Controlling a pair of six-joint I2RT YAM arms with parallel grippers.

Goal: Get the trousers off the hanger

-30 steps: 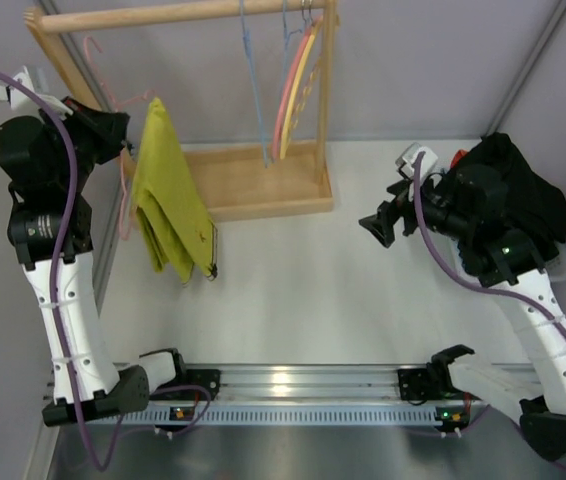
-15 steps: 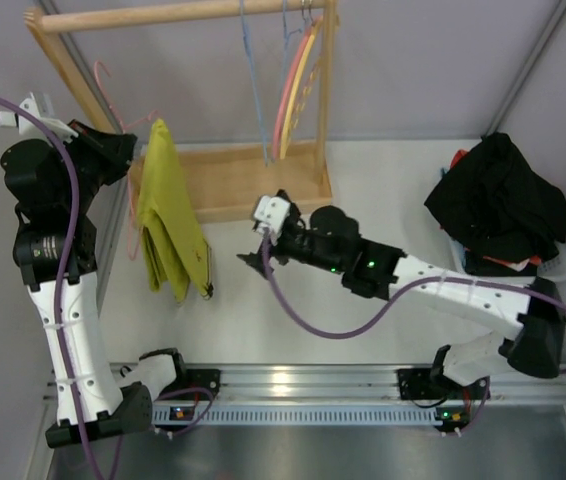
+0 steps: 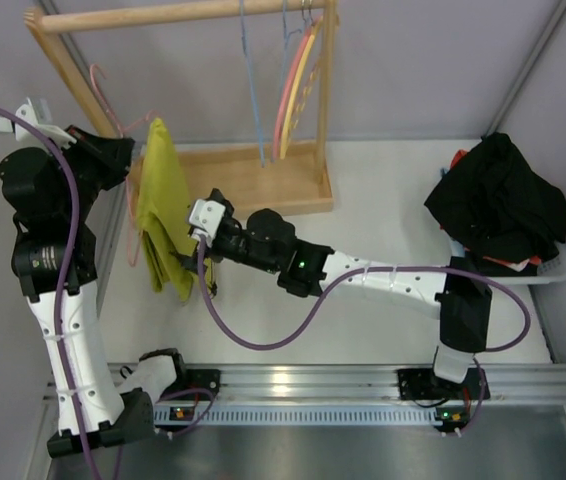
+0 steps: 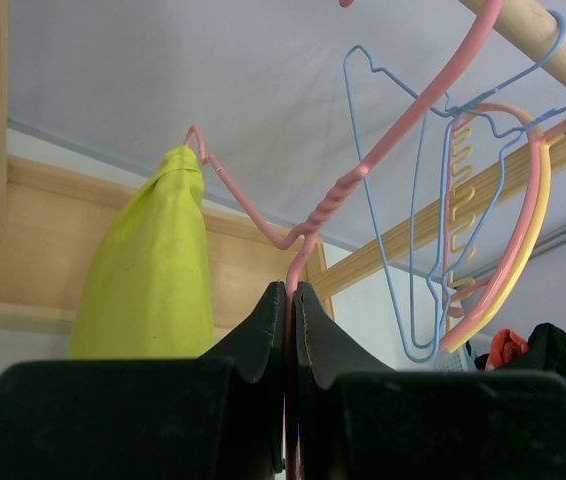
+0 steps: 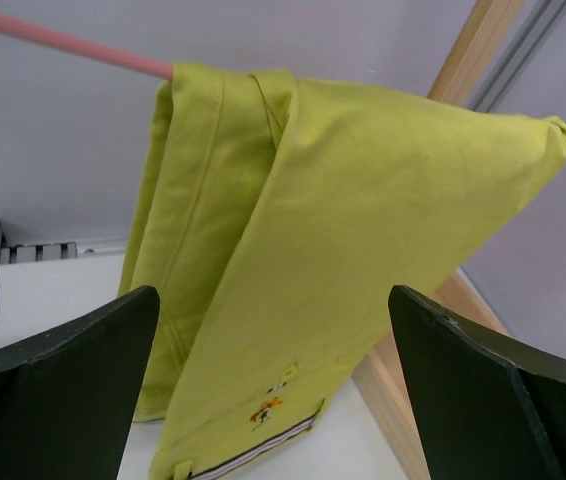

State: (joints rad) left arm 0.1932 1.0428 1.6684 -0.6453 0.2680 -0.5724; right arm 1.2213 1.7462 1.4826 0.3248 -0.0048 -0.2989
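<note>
worktop [image 3: 383,200]: white, carries the rack at far left-centre and the clothes heap at far right
wooden rack [image 3: 253,190]: tray base plus top rail; spare hangers hang at its right end, out of the way
right arm: stretched flat across the worktop from near right to far left, so its pincer can get at the cloth
trousers [image 5: 363,250]: mustard yellow-green, folded over the hanger's pink bottom bar; they hang at far left beside the rack's left post, striped cuff lowest; can't tell if the cuff touches the worktop
black clothing heap [image 3: 498,195]: far right, well apart, not part of this job
left arm: upright at the left edge, acting as the anchor that holds the hanger up
right pincer [image 5: 273,300]: spread wide, level with the lower half of the trousers, one finger to each side in the wrist view; no contact visible
left pincer [image 4: 290,292]: pressed together, pinching the hanger wire just under the twisted neck, which leaves the cloth hanging free
hanger [image 4: 343,190]: thin pink wire; the hook runs out of the wrist view, so whether it sits on the rail is unclear
pink-and-yellow hangers [image 4: 535,225]: thick, on the rail
blue wire hangers [image 3: 254,95]: thin, on the rail beside them
step (judged): reach-in, trousers not yet gripped
next (judged): close on the cloth and pull it off the bar; risk is that the hanger swings
</note>
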